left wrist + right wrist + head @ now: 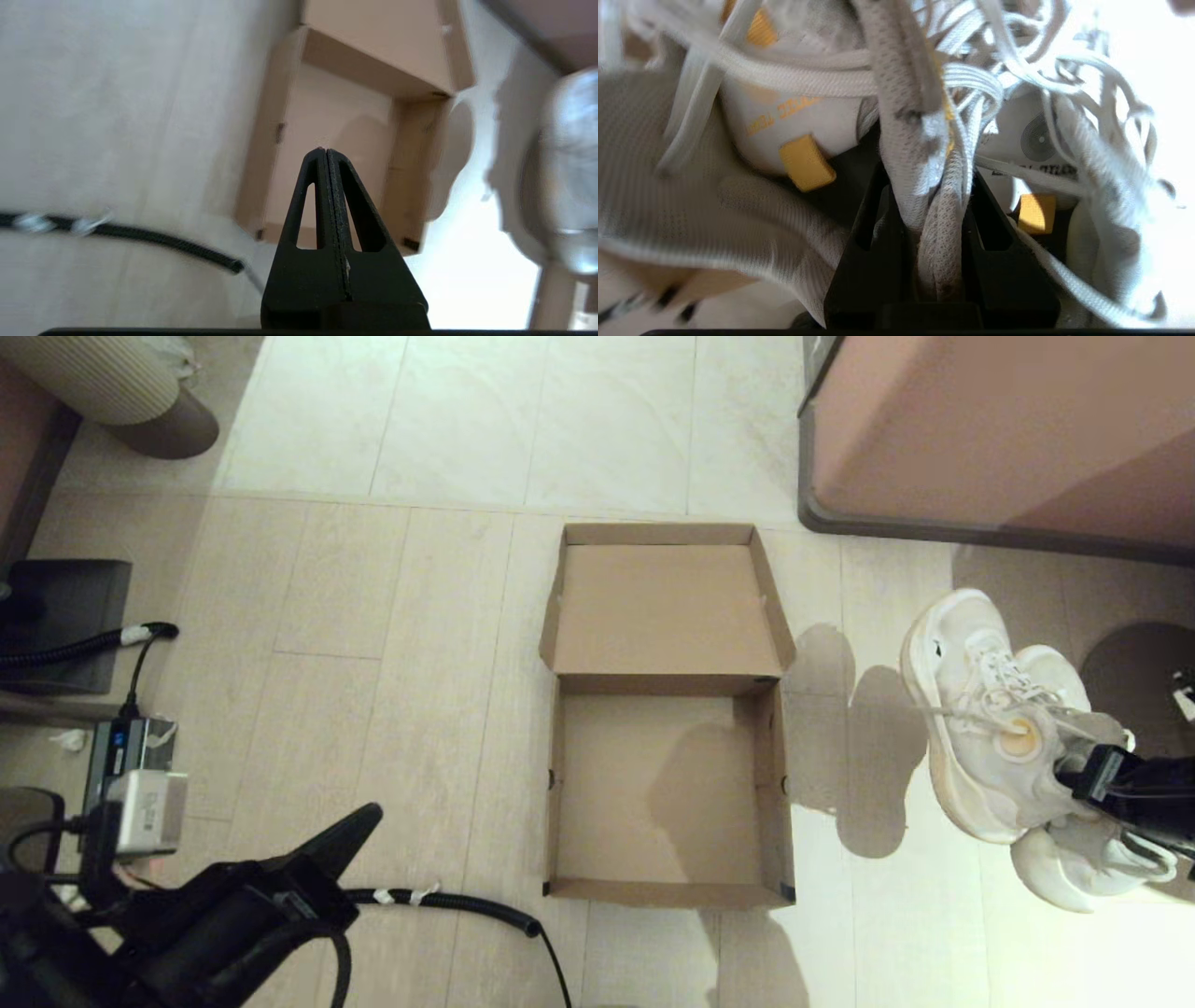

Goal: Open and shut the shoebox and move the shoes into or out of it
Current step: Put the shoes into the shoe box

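Observation:
The brown shoebox lies open on the floor in the middle, its lid flipped back away from me and its inside empty. To its right, the white shoes hang together above the floor, with my right gripper shut on the mesh collars of both. In the right wrist view the pinched fabric fills the jaws, laces and yellow tabs around it. My left gripper is moving high above the floor at the front left, shut and empty; in its wrist view the fingertips point toward the shoebox.
A large pinkish-brown cabinet stands at the back right. A black corrugated cable runs along the floor left of the box. A black block and a power adapter lie at the far left.

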### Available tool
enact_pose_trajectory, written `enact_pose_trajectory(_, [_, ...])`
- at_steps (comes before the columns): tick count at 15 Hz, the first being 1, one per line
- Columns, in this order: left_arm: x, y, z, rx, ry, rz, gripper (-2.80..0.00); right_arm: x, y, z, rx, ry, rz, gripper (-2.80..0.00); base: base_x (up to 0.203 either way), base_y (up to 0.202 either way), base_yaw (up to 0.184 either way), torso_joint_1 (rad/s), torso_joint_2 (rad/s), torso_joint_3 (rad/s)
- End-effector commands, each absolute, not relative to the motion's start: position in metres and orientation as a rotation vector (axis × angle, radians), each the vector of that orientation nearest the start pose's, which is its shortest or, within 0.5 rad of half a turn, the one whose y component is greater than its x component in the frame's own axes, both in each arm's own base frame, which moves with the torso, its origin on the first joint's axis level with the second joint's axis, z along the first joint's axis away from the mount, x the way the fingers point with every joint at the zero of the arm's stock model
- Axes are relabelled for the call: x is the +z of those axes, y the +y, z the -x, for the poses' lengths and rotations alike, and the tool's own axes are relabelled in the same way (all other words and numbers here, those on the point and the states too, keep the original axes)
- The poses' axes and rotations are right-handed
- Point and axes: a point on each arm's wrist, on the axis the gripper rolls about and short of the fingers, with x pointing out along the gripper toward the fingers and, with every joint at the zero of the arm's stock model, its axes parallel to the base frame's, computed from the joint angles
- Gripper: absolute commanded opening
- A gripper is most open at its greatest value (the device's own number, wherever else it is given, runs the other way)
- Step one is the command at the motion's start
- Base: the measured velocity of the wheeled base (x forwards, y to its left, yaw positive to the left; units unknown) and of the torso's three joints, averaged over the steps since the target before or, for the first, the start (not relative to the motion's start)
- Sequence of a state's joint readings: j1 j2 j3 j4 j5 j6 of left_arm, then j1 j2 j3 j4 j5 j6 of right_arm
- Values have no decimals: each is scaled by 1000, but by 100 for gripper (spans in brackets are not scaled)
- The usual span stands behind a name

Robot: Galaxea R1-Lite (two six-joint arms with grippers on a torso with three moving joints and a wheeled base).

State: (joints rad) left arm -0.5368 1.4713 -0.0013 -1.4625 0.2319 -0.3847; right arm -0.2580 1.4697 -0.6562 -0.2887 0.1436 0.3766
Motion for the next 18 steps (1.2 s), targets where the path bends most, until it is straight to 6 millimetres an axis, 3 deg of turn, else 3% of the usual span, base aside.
enact_pose_trajectory(1, [138, -72, -131, -274, 30, 391, -280, 204, -33, -202, -98, 380, -442, -280, 0, 0, 0, 0, 0, 0])
enact_pose_trajectory(5, [133, -74, -138, -251, 60, 376, -280, 224, 15, -197, 144, 375, -393, -280, 0, 0, 0, 0, 0, 0])
enact_pose_trajectory(8, [148, -77, -153, -211, -11, 418, -280, 226, 50, -202, 272, 404, -347, -280, 0, 0, 0, 0, 0, 0])
enact_pose_trajectory(13, [172, -89, -192, -185, -101, 453, -280, 176, 112, -244, 338, 554, -257, -280, 0, 0, 0, 0, 0, 0])
enact_pose_trajectory(18, [183, -67, -217, -63, -170, 450, -280, 117, 167, -274, 362, 577, -192, -280, 0, 0, 0, 0, 0, 0])
